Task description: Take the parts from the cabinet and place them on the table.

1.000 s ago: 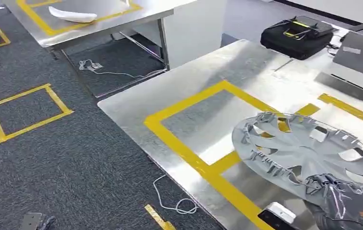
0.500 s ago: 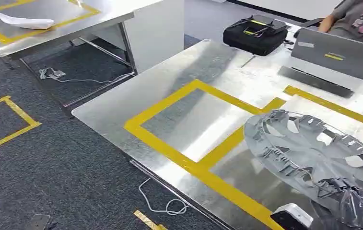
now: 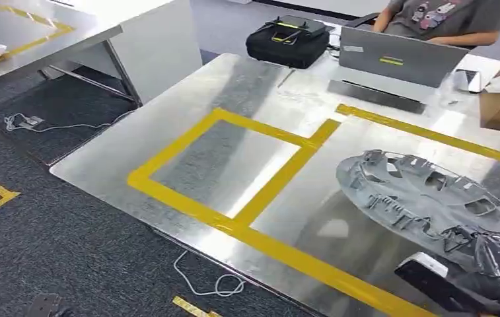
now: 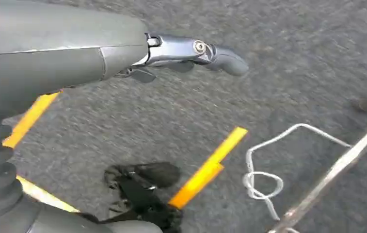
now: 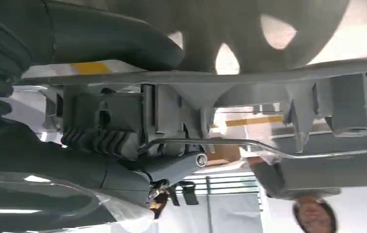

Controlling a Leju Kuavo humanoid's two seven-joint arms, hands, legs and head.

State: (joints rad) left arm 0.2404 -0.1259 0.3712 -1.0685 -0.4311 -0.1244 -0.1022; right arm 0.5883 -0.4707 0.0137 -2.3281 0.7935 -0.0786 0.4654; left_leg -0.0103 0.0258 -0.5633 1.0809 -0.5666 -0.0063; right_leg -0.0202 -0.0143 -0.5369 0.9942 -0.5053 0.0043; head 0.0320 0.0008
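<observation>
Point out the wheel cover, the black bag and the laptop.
wheel cover (image 3: 425, 198), head view, ribbed inner face.
black bag (image 3: 286, 41), head view, top panel.
laptop (image 3: 402, 58), head view, back of lid.

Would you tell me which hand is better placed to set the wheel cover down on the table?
The right hand: it already grips the wheel cover by its rim above the table. The left hand hangs over the carpet, holding nothing.
</observation>
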